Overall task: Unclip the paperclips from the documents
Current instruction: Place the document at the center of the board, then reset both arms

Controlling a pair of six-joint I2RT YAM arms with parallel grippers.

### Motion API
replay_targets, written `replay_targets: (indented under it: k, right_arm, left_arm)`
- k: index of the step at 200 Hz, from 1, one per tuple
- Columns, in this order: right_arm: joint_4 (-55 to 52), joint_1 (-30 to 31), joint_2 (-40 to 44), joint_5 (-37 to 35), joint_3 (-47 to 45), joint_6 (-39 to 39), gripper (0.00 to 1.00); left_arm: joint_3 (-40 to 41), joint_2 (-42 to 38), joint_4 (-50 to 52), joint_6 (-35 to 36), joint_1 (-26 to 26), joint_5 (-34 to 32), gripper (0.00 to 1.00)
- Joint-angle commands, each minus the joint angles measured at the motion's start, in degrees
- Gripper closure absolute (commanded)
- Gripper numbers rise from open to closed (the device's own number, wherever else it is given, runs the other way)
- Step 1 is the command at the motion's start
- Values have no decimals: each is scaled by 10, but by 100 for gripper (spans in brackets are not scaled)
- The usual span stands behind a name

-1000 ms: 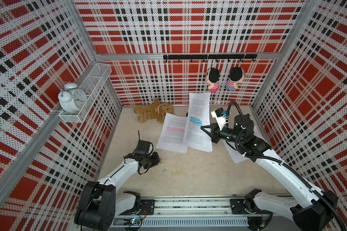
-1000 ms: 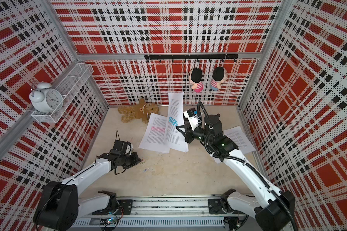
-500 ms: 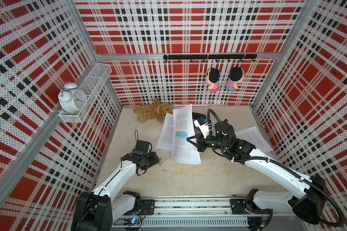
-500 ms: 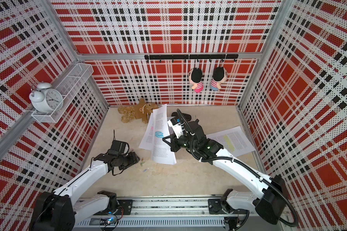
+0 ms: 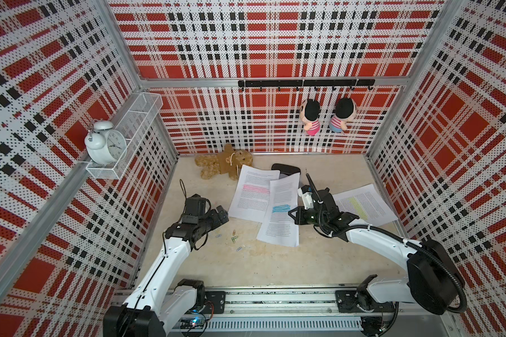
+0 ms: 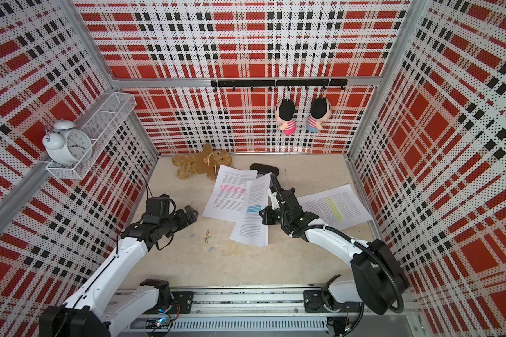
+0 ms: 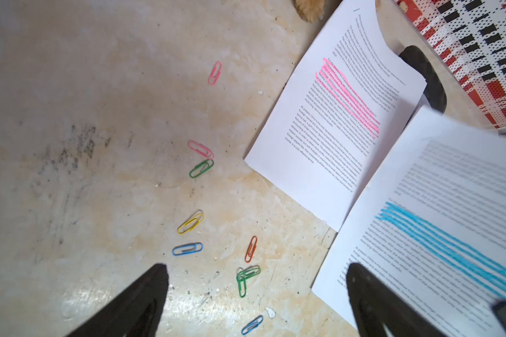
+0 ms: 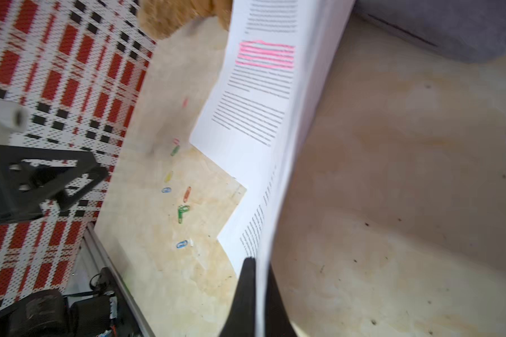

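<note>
Three documents show in both top views: a pink-banded one (image 5: 253,192), a yellow-banded one (image 5: 362,204) and a blue-banded one (image 5: 281,216) overlapping the pink one. My right gripper (image 5: 292,214) is shut on the blue-banded document's (image 8: 278,175) right edge; in the right wrist view the sheets run edge-on between the jaws of that gripper (image 8: 259,265). My left gripper (image 7: 256,271) stands open above the table, left of the papers. Several loose paperclips (image 7: 187,249) in pink, green, yellow, blue and orange lie on the table (image 7: 85,116) in front of it. No clip shows on any document.
A brown gingerbread plush (image 5: 222,163) lies at the back by the pink document's corner. A black object (image 5: 285,169) sits partly under the papers. Two dolls (image 5: 310,116) hang from a rail on the back wall. A white clock (image 5: 105,143) stands on a wire shelf at left.
My right gripper has carried the blue-banded document down, and it still overlaps the pink one. The left jaws have opened wide, and the left arm has shifted slightly toward the back.
</note>
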State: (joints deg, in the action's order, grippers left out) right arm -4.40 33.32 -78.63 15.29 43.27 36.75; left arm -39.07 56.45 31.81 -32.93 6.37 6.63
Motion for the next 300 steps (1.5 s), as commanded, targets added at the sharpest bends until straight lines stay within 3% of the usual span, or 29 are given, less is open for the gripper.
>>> replay_targets:
  k: [1,14,28,62,87,96,116,144,152,162,175,186,196,209,217,230,244,257,273,281,288,300]
  right_arm:
    - [-53,-21,-9,-38,-5,19,82]
    - [-100,-36,-7,-60,1,14,31]
    - [-162,-43,5,-113,26,0,0]
    - [-269,-74,43,-231,89,-35,0]
    - [-270,-94,75,-327,105,-87,0]
    - [-230,-98,91,-352,88,-123,0]
    - [-68,-126,132,-366,4,-195,0]
    - [235,-220,127,-312,-151,-231,0]
    - [325,-242,102,-305,-184,-238,0]
    - [283,-272,62,-288,-145,-243,0]
    - [321,-277,0,-286,-122,-297,0]
    - [361,-280,-47,-274,-115,-332,0]
    - [391,-285,-85,-244,-112,-336,0]
    - [396,-288,-119,-248,-99,-349,0]
    - [430,-292,-135,-250,-100,-352,0]
    - [404,-306,-135,-242,-91,-333,0]
    - [509,-308,-100,-218,-163,-341,0]
    - [667,-309,-76,-203,-261,-345,0]
    - [891,-309,-138,-217,-339,-345,0]
    - [845,-308,-120,-223,-335,-340,0]
    - [744,-309,-92,-222,-310,-333,0]
    - [745,-310,-118,-209,-281,-343,0]
  left_arm:
    - [-22,-9,-23,30,-6,-26,2]
    - [-27,-9,-33,41,-6,-38,2]
    - [-30,-11,-56,53,-7,-51,2]
    - [-10,-20,-155,59,-5,-166,2]
    - [33,-12,-268,167,-4,-219,2]
    - [66,-4,-319,208,-4,-237,2]
    - [150,22,-480,207,-11,-303,2]
    - [252,104,-783,229,-31,-305,2]
    - [272,146,-874,230,-46,-278,2]
    - [270,217,-972,226,-63,-239,2]
    - [197,265,-895,273,-79,-145,2]
    - [179,300,-909,307,-73,-135,2]
    - [188,331,-966,292,-76,-144,2]
    - [206,309,-955,301,-73,-155,2]
    - [242,312,-1007,303,-64,-183,2]
    - [288,349,-1176,297,-61,-211,2]
    - [277,324,-1104,291,-60,-227,2]
    - [279,338,-1139,307,-43,-238,2]
    - [282,338,-1145,327,-25,-254,2]
    - [285,340,-1152,329,-22,-260,2]
    - [288,340,-1157,330,-21,-262,2]
    - [288,340,-1158,330,-20,-263,2]
